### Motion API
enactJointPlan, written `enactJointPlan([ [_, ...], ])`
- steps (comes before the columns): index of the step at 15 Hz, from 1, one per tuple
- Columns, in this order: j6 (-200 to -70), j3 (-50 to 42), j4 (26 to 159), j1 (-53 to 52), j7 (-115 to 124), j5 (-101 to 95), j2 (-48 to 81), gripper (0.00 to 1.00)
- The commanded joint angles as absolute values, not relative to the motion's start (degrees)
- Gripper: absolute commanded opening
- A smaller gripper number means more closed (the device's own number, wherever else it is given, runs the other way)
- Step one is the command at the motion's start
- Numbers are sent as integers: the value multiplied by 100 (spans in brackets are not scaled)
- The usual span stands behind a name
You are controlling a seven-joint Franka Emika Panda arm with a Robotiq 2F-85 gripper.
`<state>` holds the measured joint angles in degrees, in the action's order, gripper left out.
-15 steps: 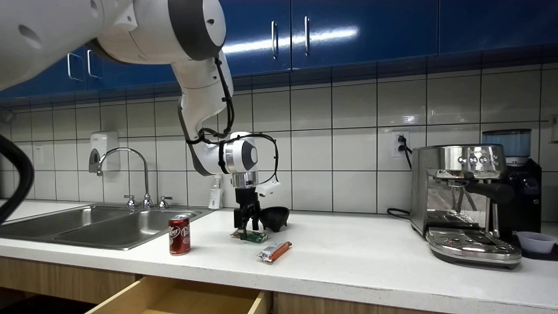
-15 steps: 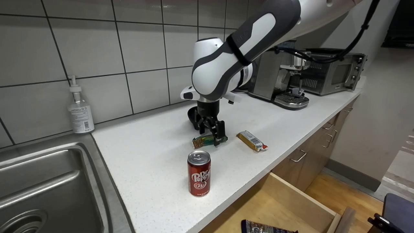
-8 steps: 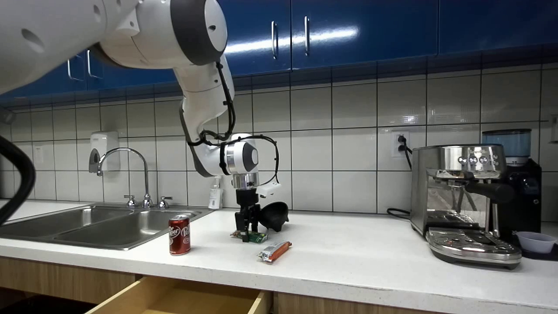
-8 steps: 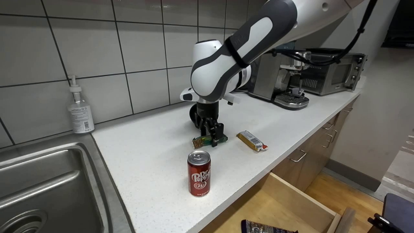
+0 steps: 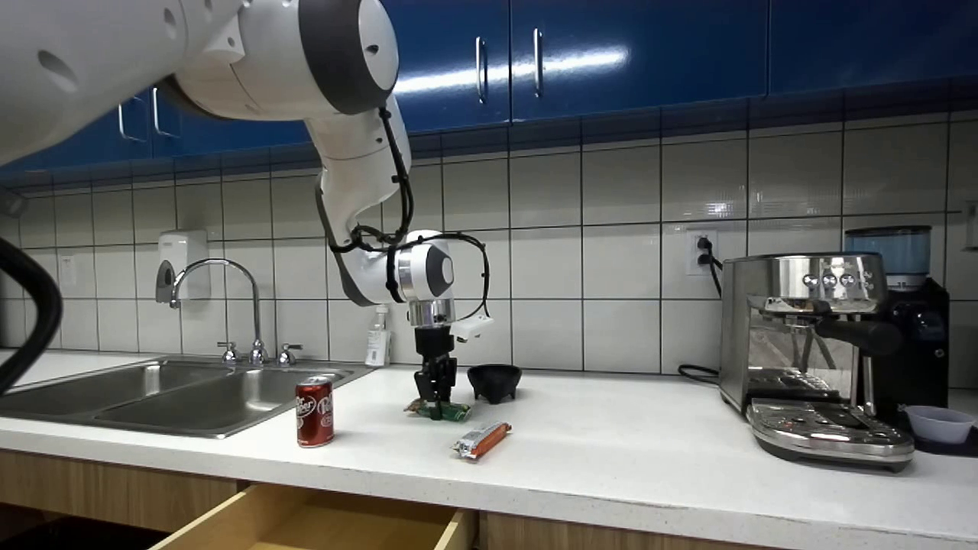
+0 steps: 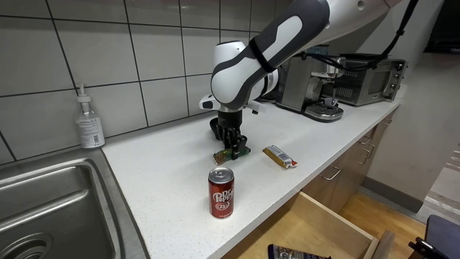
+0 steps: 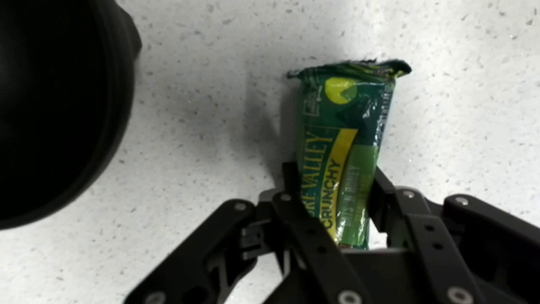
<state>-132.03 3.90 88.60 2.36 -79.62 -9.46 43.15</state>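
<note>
Gripping the green bar (image 7: 341, 156) low at the table (image 5: 611, 435), the tool (image 5: 438, 411) stands apart, in an exterior view, from the black bowl (image 5: 495, 384) at 2 o'clock, orange bar (image 5: 483, 441) at 4 and front edge (image 5: 437, 489) at 6.

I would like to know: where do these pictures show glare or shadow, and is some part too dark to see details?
In an exterior view, a bright glare streak crosses the blue cabinets; in an exterior view, pale reflections lie on the metal sink; in the wrist view, a soft shadow falls left of the green bar, and the black bowl shows almost no inner detail.
</note>
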Motion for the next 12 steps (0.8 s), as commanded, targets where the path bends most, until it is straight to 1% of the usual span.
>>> enactJointPlan([
  [1,-13114,476,8832,323,-8085,-965,4183,15],
  [12,-13153,440,9392,206,-7886,-1006,3347,15],
])
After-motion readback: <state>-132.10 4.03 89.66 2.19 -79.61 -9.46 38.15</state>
